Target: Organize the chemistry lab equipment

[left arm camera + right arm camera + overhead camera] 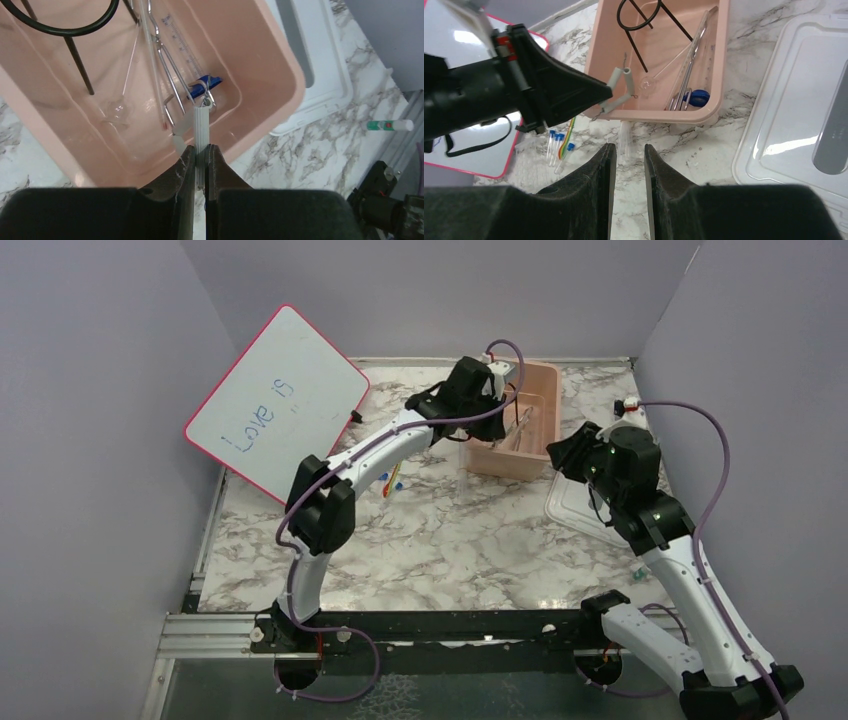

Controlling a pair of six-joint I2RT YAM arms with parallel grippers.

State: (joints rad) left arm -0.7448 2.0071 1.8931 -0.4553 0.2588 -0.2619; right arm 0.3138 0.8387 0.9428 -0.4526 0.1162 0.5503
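left gripper (200,152) pinched shut on one grey ribbed sleeve of a wire triangle (616,92) — held over the near left corner of the pink tub (723,60), partly above its rim; touching the wall or not, impossible to tell; right gripper (626,160) hovering high over the marble table (440,540) just in front of the tub, fingers parted, nothing between them; straight below the gap, a clear tube (624,140) flat on the marble, close to the tub's near wall; inside the tub, black wire ring stand (65,31) at the end away from the right gripper, legs down on the floor; metal tongs (167,67) lengthwise along the bottom, beside a thin graduated glass stem (182,47); small blue piece (206,86) at one end of the tongs, by the tub wall; clear round-bulbed glass item (647,83) near the middle; outside the tub, left of the clear tube — blue-capped vials (556,145) side by side on the marble, red-yellow rod (569,131) lying among them; white lid (794,110) flat on the table right of the tub, its edge near the tub's corner; pink-rimmed whiteboard (278,400) tilted at the far left, well apart from the tub.
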